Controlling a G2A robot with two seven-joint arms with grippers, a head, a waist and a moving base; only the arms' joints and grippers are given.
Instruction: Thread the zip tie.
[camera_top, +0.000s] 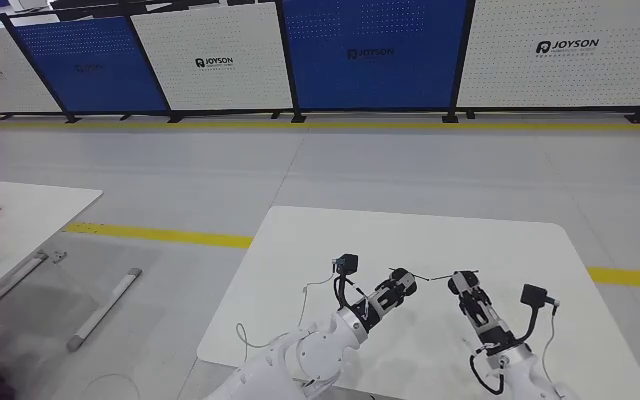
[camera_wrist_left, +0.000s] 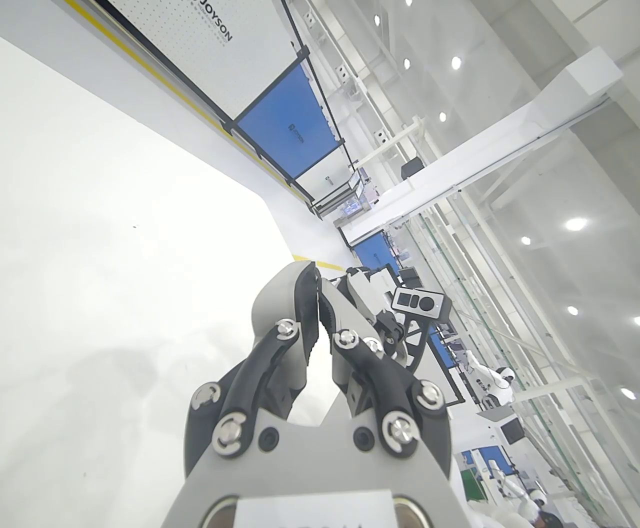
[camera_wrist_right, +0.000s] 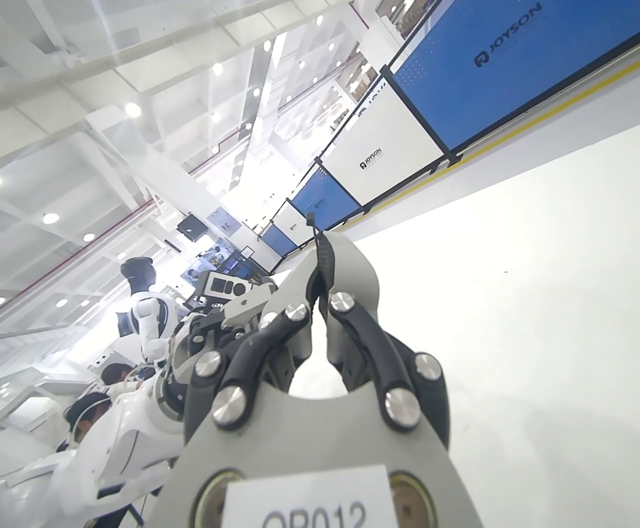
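Note:
Two thin black zip ties stretch nearly level above the white table (camera_top: 400, 230), their ends nearly meeting between my two grippers. My left gripper (camera_top: 410, 280) is shut on one tie. In the left wrist view its fingertips (camera_wrist_left: 316, 270) are pressed together and hide the strap. My right gripper (camera_top: 458, 280) is shut on the other tie. In the right wrist view the tie's small square head (camera_wrist_right: 310, 220) sticks out past the closed right gripper (camera_wrist_right: 324, 242). The two grippers face each other a short way apart.
Both grippers hover over the near half of the table, with bare surface beyond and to either side. A second white table (camera_top: 40, 210) stands off to the left across the floor. Blue and white panels (camera_top: 370, 50) line the back.

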